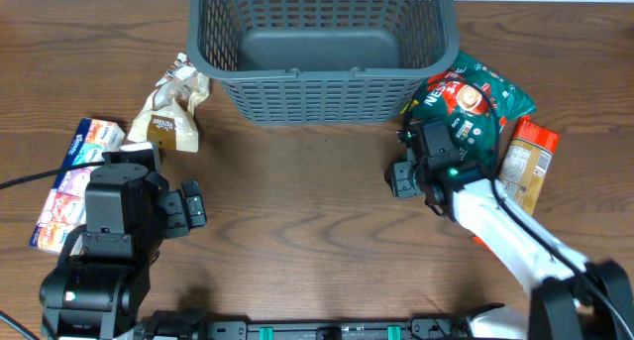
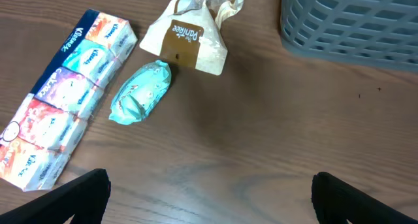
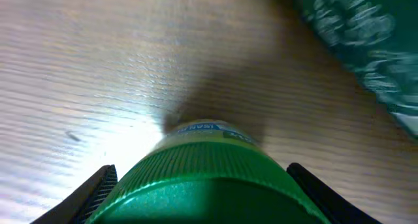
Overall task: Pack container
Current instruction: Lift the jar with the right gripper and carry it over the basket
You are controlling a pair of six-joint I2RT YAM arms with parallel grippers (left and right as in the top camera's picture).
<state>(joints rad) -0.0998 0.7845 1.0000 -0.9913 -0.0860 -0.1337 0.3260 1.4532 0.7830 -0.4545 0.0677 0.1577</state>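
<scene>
One container [image 1: 322, 74] is sitting at the far edge of the table [image 1: 297, 221], mid-width. Only the right wrist view is showing my right pincer [image 3: 199, 181] clamping a green cap [image 3: 209, 194]; overhead, the pincer itself is hiding it. My left pincer [image 2: 209, 181] is gaping wide, holding nothing, above open wood beside the tissues [image 2: 59, 119].

Overhead, the container [image 1: 322, 97] loses its far rim past the upper edge. The left arm [image 1: 114, 216] covers part of the tissue pack [image 1: 74, 171] and hides the teal packet [image 2: 140, 90] entirely. The right gripper [image 1: 404, 176] overlaps the green snack bag [image 1: 485, 107]. In the right wrist view, the green ribbed cap [image 3: 209, 185] between the jaws runs off the lower edge. Its label is too blurred to read, and so is the bag's print. The left wrist view shows only a corner of the container, and the top edge cuts off the paper bread bag [image 2: 189, 38].
</scene>
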